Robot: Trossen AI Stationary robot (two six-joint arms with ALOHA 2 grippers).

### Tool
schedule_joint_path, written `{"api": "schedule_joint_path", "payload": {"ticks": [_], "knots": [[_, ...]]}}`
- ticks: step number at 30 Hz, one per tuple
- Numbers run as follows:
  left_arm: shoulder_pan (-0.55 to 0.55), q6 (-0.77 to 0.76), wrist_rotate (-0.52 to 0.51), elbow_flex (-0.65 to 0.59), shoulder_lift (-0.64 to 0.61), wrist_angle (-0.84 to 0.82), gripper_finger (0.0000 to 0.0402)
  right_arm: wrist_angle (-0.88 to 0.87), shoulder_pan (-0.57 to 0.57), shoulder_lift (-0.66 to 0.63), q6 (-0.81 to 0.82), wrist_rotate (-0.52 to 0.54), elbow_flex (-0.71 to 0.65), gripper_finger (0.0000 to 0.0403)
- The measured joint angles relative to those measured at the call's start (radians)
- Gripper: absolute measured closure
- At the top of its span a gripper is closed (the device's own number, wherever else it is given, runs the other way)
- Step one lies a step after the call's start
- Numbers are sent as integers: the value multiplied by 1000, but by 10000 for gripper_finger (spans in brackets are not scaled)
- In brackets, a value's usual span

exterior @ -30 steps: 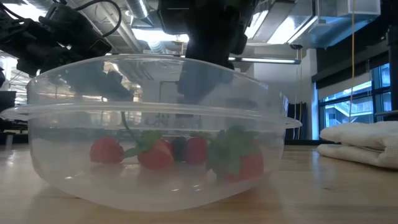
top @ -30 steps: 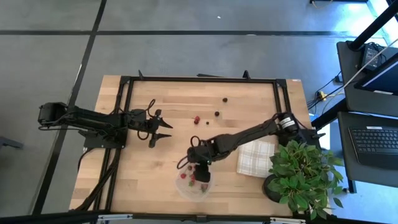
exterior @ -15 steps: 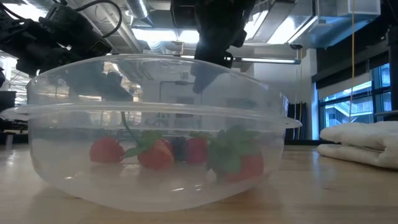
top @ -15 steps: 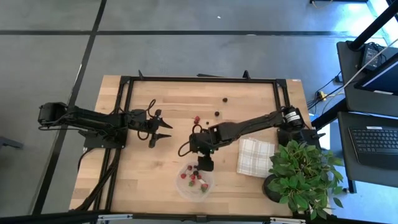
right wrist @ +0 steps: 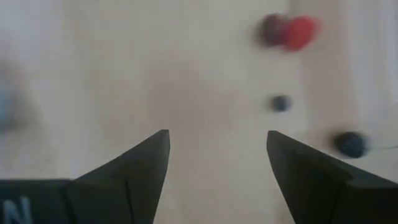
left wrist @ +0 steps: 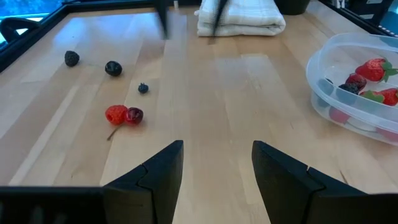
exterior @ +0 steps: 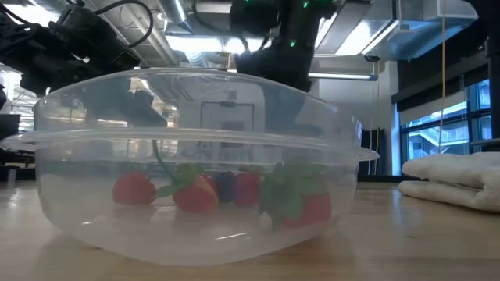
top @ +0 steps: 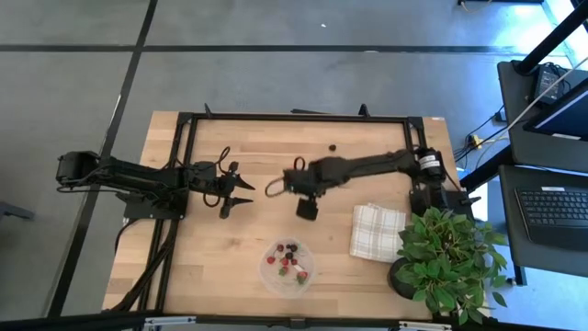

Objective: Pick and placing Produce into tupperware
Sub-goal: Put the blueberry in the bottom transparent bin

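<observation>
My right pincer hangs over bare table in the middle of the high view, fingers spread wide with nothing between them, just above the tupperware at lower centre. That tupperware holds red, dark and green produce, while a red berry pair and dark berries lie loose on the wood. My left pincer waits at centre left, fingers apart and empty.

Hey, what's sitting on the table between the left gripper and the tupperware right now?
Nothing: in the high view, only bare wood lies between the left gripper and the tupperware.
</observation>
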Motion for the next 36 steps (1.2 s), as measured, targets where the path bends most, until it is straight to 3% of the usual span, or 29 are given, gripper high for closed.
{"api": "schedule_joint_path", "payload": {"ticks": [5,13,36], "knots": [[0,0,0,0,0,-1,217,23,-87,0,-90,5,0,132],[0,-1,-2,0,0,-6,217,92,-179,9,-55,4,-27,132],[0,8,-1,0,0,-10,217,411,-184,9,-27,0,-285,132]]}}
